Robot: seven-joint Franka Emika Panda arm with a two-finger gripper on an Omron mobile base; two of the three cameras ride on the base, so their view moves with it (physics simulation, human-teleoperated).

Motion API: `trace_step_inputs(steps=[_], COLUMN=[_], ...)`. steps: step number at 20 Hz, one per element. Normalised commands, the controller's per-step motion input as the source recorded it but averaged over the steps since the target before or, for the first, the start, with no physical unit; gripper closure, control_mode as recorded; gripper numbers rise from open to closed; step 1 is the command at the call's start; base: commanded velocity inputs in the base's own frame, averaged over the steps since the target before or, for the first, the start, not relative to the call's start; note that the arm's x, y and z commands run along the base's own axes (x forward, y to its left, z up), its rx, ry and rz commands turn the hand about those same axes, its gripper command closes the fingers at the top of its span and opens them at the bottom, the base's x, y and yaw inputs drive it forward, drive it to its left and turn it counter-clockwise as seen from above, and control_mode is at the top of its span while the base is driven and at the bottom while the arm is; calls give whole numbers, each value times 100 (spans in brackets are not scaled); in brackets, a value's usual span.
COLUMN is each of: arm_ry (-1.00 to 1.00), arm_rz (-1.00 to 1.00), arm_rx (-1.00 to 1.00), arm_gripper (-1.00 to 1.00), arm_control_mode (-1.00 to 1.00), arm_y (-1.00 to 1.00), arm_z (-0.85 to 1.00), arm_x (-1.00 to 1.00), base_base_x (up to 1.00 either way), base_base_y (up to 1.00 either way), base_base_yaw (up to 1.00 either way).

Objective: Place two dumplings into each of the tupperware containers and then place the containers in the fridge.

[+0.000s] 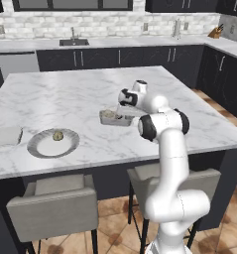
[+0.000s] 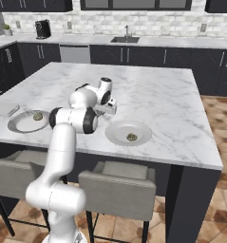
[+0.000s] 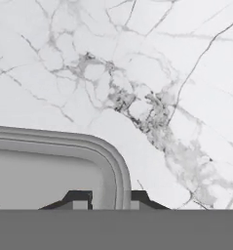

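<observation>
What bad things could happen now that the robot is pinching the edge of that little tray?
1. The gripper is shut on just one rim corner of the tupperware container, so the container might tilt or slip when lifted.
2. The dumplings inside could roll out if it tips.
3. A dumpling sits on one plate and another on the other plate; those might get left behind.

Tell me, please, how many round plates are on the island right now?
2. One plate sits near the island's front edge toward the left, holding a dumpling; the other plate lies to the arm's right, also holding a dumpling. The arm may hide more.
</observation>
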Motion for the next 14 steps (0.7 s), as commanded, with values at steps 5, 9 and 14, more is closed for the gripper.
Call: trace_step_inputs(steps=[5, 9, 14], arm_ry=[-48, -57, -42], arm_rz=[-14, -12, -11], arm_rx=[17, 15, 12], arm_gripper=[100, 100, 100], arm_control_mode=[-100, -100, -100], arm_y=[47, 65, 56], arm_z=[39, 58, 59], arm_x=[-81, -100, -91], base_base_x=[0, 0, 0], base_base_y=[0, 0, 0], base_base_yaw=[0, 0, 0])
